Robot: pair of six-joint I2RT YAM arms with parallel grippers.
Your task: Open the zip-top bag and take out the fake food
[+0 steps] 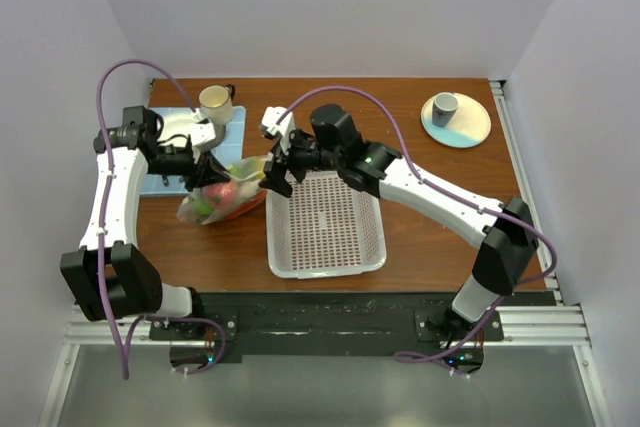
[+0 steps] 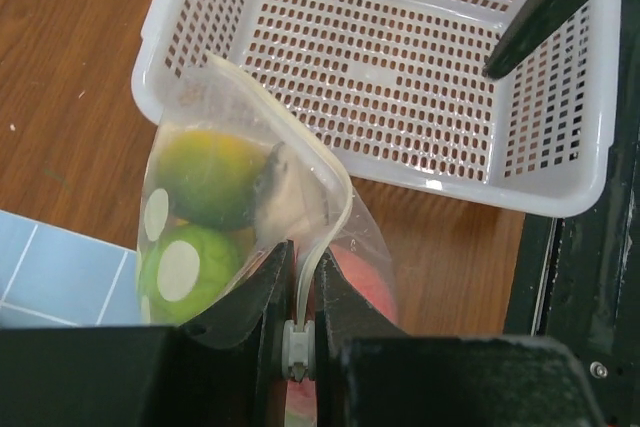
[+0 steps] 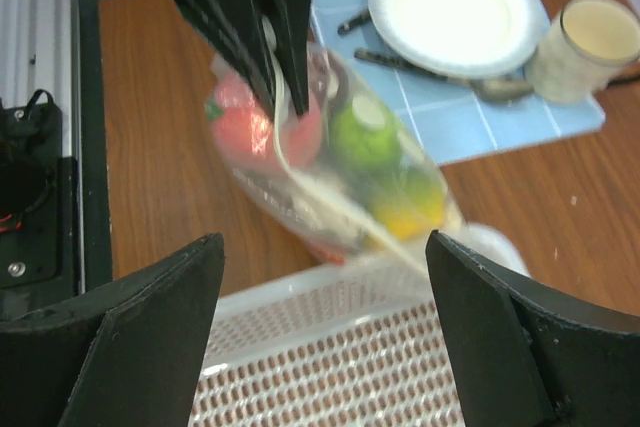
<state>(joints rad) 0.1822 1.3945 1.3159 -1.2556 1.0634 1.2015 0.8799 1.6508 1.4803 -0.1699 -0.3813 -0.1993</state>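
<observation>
The left fingers [image 1: 203, 179] are pinched almost shut on the white zip strip [image 2: 300, 277] of the bag [image 2: 250, 217], holding it up by that edge just left of the basket [image 2: 430, 179], near its far left corner. The bag's clear dotted plastic hangs close against the basket's left rim, and from these angles it is hard to say whether the two touch. All of the toy food [image 3: 330, 147] that can be seen sits inside the bag: a green fruit [image 2: 185, 267] low on the side away from the basket, a yellow fruit [image 2: 210, 177] above it, and a red fruit [image 2: 360, 282] on the other side of the strip. The right fingers [image 1: 272, 169] are spread wide and hold nothing. They hover over the basket's far left corner, pointing at the bag but apart from it, so in the right wrist view they frame the bag on either side. The basket rests on the brown tabletop [image 1: 420, 247]. Beyond the bag, left of the basket, a blue mat [image 3: 480, 127] carries a white plate [image 3: 455, 12], a spoon [image 3: 500, 89] and a mug [image 3: 590, 47]. Well to the far right of the basket a small plate [image 1: 470, 127] holds a cup [image 1: 444, 107].
</observation>
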